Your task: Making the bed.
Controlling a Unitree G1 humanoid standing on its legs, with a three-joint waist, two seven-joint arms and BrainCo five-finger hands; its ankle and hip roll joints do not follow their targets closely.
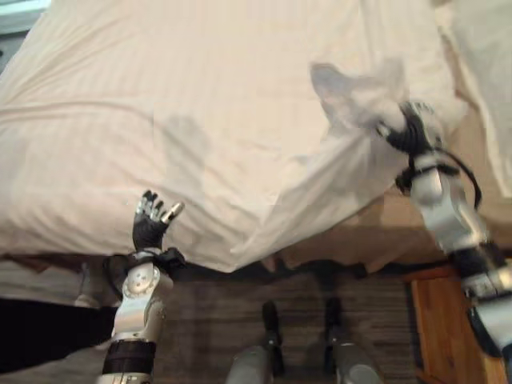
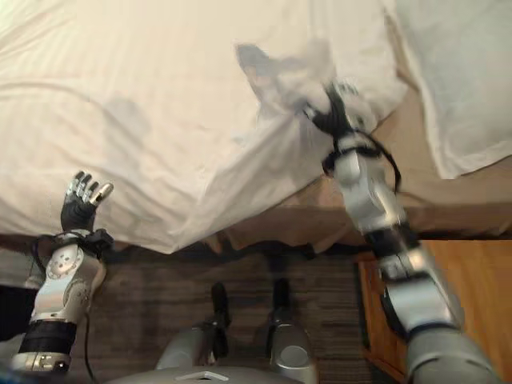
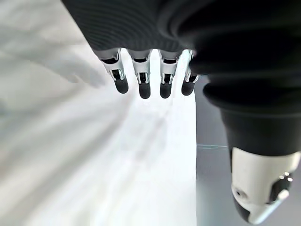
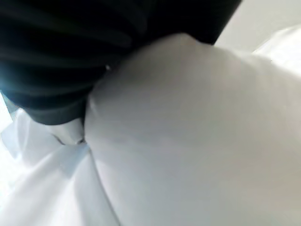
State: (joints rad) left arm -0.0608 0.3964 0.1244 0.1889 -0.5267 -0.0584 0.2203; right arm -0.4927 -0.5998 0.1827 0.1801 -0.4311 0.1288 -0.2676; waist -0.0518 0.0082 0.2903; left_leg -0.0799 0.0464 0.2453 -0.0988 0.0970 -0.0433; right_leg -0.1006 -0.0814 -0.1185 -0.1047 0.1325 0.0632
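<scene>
A white duvet covers most of the bed, with its near edge hanging over the side. My right hand is raised over the bed's right part, shut on a bunched corner of the duvet and lifting it, so a fold slants down to the bed's edge. White cloth bulges against the hand in the right wrist view. My left hand is held out nearly level over the bed's near edge at the left, fingers straight, open and holding nothing.
A white pillow lies at the bed's right end on a tan sheet. A wooden bedside table stands at the lower right. Dark carpet runs along the bed.
</scene>
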